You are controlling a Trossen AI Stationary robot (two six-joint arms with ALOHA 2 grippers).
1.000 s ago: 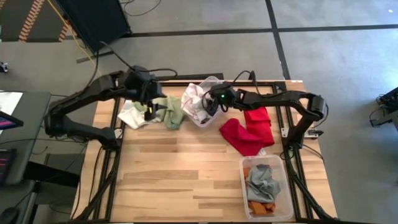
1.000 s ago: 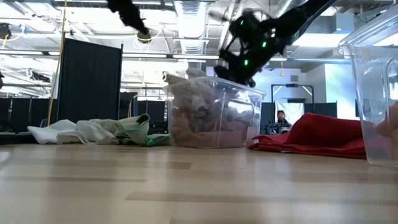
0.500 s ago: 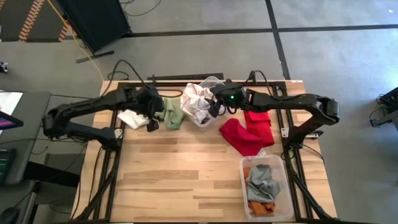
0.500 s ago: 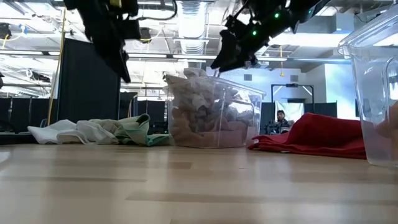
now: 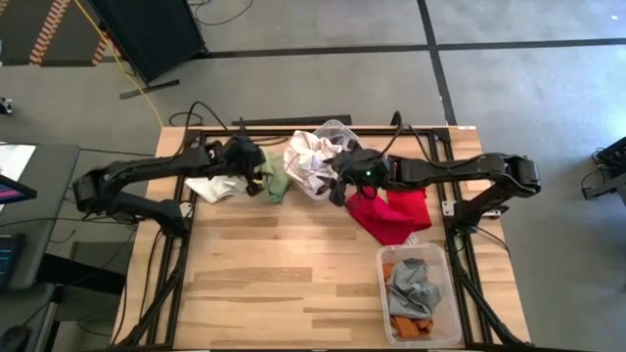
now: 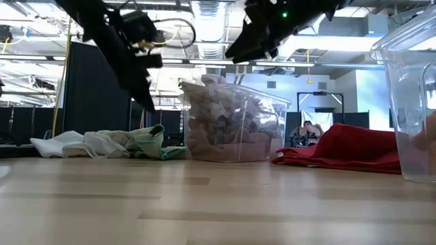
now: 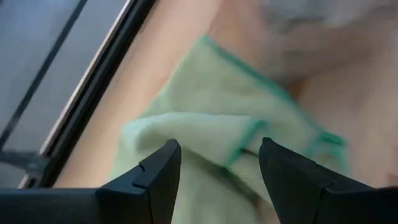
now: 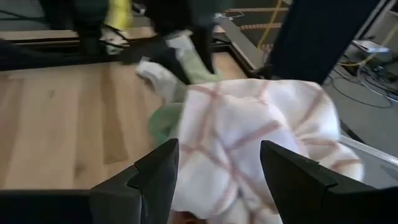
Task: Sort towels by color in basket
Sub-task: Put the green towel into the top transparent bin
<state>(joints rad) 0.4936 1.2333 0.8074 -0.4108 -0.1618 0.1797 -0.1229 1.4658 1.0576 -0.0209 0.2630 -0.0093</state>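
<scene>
Your left claw hung spread and empty just above the pale green towel, which lay on the counter beside a white towel. That pickup looked like the step in hand; the next move called for lowering onto the green folds and closing. To its right, the clear bin was heaped with white and checked towels. Your right claw hovered spread over that heap, holding nothing. Farther right, the red towels lay loose on the counter, and a second bin held grey and orange cloths.
</scene>
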